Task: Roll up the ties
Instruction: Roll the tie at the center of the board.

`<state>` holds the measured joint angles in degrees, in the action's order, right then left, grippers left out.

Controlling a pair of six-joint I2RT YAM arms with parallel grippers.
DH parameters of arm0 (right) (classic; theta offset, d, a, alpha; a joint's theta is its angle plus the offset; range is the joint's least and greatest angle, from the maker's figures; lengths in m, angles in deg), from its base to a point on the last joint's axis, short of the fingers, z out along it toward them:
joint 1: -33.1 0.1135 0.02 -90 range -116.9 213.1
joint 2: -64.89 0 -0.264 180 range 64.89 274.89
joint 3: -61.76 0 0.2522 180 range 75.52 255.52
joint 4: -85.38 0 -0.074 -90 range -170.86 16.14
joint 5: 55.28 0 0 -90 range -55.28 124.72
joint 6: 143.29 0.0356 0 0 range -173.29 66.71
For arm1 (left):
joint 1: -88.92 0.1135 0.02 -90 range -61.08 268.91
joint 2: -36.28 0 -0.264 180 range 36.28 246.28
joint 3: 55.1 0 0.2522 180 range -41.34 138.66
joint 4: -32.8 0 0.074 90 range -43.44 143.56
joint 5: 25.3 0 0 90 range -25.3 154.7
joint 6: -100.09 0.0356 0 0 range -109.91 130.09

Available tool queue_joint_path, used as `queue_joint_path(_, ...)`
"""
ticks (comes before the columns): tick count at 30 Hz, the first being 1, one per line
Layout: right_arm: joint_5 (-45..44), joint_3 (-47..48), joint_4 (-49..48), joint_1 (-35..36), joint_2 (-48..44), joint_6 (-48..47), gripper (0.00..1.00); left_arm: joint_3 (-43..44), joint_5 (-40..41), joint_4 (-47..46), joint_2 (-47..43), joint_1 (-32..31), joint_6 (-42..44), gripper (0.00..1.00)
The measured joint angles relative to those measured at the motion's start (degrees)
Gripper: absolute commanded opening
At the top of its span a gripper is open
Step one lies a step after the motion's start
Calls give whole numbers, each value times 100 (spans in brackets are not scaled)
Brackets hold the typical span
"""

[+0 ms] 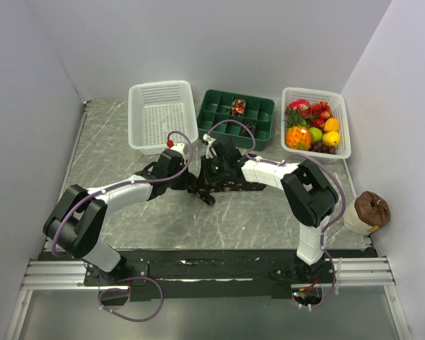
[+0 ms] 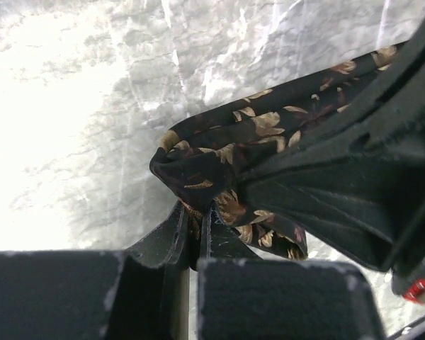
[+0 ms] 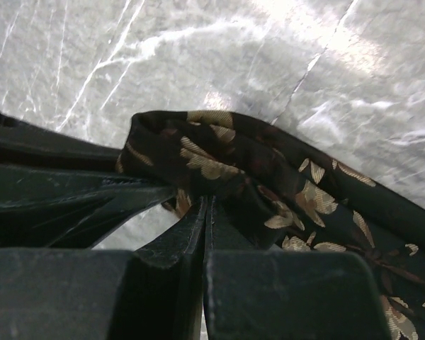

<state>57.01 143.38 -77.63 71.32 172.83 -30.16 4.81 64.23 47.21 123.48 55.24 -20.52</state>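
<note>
The left gripper (image 2: 195, 216) has its fingers pressed together on a bunched fold of the black-brown tie (image 2: 219, 159). The right gripper (image 3: 207, 205), facing it, is likewise clamped on the tie. The tie lies mid-table (image 1: 219, 219), near the green compartment tray (image 1: 207, 113).

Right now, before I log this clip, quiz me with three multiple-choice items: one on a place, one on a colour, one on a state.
1. The fruit basket stands: A back left; B back right; C near edge.
2. The divided tray is: A green; B red; C white.
3. The left gripper and right gripper are: A both open; B both shut on the tie; C one open.
Answers: B, it is right of the tray; A, its walls are green; B, each wrist view shows closed fingers pinching fabric.
</note>
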Motion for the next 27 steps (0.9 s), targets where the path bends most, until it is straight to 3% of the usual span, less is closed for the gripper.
queue_joint_path(9, 24, -81, -68, 22, 0, 24, 3, 544, 184, 570, 310, -11, 407, 1)
queue_joint_path(27, 103, 136, 55, -216, 413, -35, 3, 1012, 197, 793, 748, -15, 291, 1)
